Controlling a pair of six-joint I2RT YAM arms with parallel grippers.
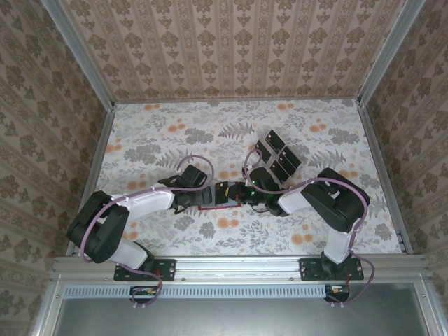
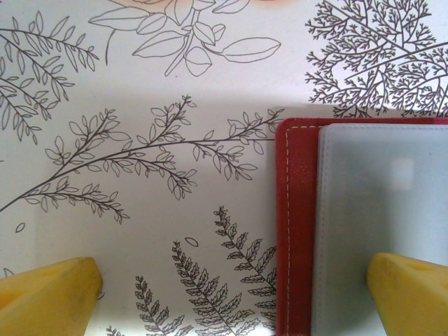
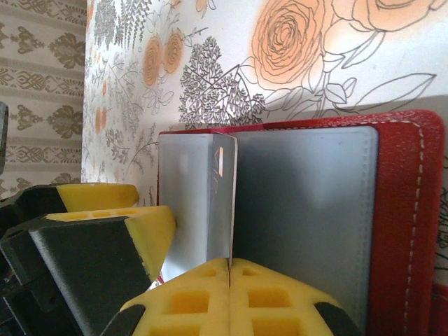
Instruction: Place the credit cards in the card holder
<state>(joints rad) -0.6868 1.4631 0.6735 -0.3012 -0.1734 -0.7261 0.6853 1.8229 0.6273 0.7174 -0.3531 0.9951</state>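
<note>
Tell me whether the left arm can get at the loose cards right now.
Probably not directly. The left gripper hangs open over the wallet, and the right gripper, pinching a black card, lies with its wrist between it and the cards.

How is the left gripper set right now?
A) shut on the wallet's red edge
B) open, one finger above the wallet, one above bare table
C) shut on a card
B: the left gripper is wide open, one finger over the wallet, the other over the table.

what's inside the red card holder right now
Grey pocket panels line the open card holder; the right gripper pinches a black card over it. Whether any card sits in them is hidden.
</note>
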